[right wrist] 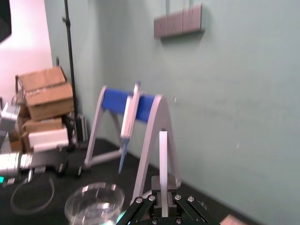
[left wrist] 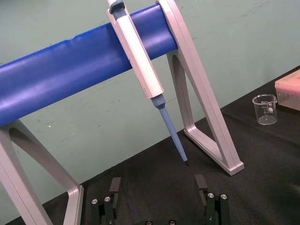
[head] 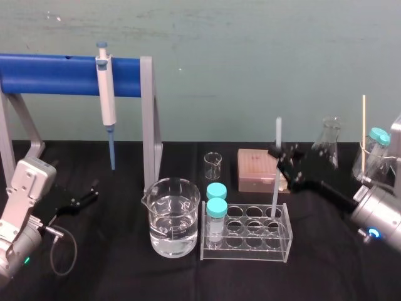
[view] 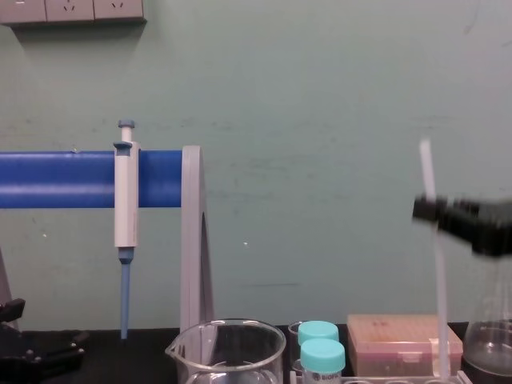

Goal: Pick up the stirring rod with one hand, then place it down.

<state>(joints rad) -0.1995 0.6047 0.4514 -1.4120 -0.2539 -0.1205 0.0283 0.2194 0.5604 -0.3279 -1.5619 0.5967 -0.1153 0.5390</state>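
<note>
The stirring rod (head: 276,164) is a thin translucent white rod standing nearly upright, its lower end down at the back right holes of the clear tube rack (head: 247,251). My right gripper (head: 277,152) is shut on the rod's upper part, coming in from the right. In the right wrist view the rod (right wrist: 162,154) rises from between the closed fingers of the right gripper (right wrist: 162,199). The chest view shows the rod (view: 436,280) and the right gripper (view: 432,210) at the right. My left gripper (head: 88,195) rests open at the far left, with its fingers (left wrist: 115,185) wide apart and nothing between them.
A beaker of water (head: 174,216) stands left of the rack, which holds two teal-capped tubes (head: 217,210). Behind are a small beaker (head: 213,165), a pink tip box (head: 257,169) and a flask (head: 329,143). A blue-tipped pipette (head: 106,94) hangs on the blue stand (head: 56,74).
</note>
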